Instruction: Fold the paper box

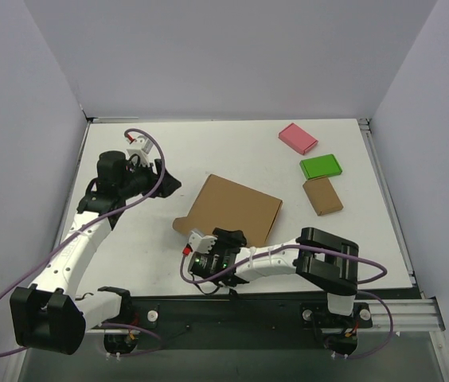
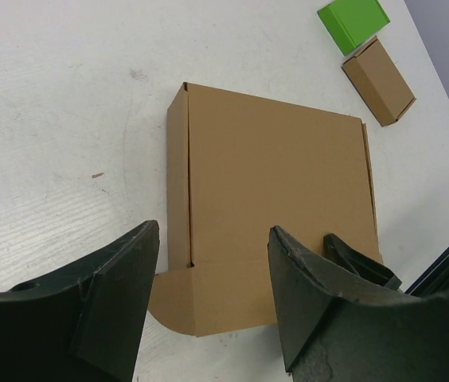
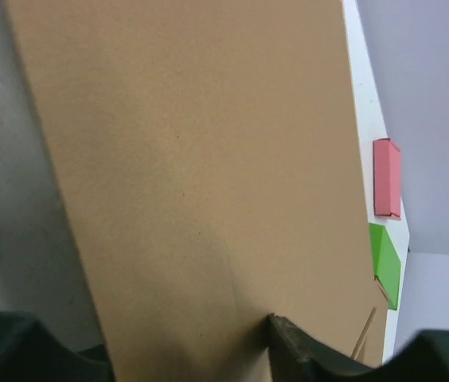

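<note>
The paper box (image 1: 236, 207) is seen lying near the middle of the table (image 1: 232, 147), turned askew. A narrow side strip is creased along one edge, and a rounded tab (image 2: 169, 302) sticks out at its left corner. Whatever lies beneath the broad top panel is hidden. In the top view the near edge is covered by the right gripper (image 1: 226, 237). In the right wrist view more than half the frame is filled by plain brown card, cut off at top and bottom, so no flap or crease can be made out there.

The card's near edge is straddled by the right gripper's fingers. One finger (image 3: 308, 354) is laid over the card's face, and the other is partly hidden behind the card's edge. A gap is kept between the jaws, but whether the card is actually pinched cannot be told.

The left gripper (image 2: 212, 235) is held beside the box's left side and is seen apart from it in the top view. Its fingers (image 2: 105, 310) are spread wide and nothing is grasped; only box and table are seen through the gap. A dark shape (image 2: 356, 259) is glimpsed behind one of these fingers at the box's near edge: the right gripper.

Toward the right of the table, a small brown block (image 1: 322, 196), a green block (image 1: 321, 166) and a pink block (image 1: 298, 138) are laid in a loose row. All are apart from the box, with the brown one nearest it. In the left wrist view the green block is cut off by the top edge.
</note>
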{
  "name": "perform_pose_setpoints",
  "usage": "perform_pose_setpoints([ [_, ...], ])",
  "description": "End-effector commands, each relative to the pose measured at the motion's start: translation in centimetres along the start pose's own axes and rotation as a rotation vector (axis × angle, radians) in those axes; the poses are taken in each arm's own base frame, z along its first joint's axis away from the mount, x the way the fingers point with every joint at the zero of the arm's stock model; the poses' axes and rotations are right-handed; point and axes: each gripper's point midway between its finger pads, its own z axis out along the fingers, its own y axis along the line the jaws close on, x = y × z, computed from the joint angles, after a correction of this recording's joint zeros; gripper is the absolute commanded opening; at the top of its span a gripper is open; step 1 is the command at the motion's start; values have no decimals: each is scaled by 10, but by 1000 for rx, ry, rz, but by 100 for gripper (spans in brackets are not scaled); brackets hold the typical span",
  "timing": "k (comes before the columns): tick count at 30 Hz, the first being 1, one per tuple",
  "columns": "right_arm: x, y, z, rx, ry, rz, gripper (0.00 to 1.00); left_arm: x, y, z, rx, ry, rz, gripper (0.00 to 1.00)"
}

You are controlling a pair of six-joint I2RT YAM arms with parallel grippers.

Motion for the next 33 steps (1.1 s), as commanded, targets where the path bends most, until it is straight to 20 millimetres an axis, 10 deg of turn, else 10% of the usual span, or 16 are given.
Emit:
perform_pose_setpoints([
  [1, 4, -4, -3, -20, -2, -25, 35, -11, -5, -2, 31, -40, 40, 67],
  [6, 6, -13, -7, -73, -14, 16, 15, -7, -8, -2, 54, -32, 45, 67],
  [13, 10, -9, -7, -90, -24, -25, 12, 15, -3, 16, 79, 64, -33, 67],
  [23, -6, -18, -40, -113, -63, 40, 81, 44, -6, 32, 70, 177, -30, 67],
  [33, -57, -49, -111, -470, -195, 363, 84, 46, 1, 34, 34, 182, -15, 67],
])
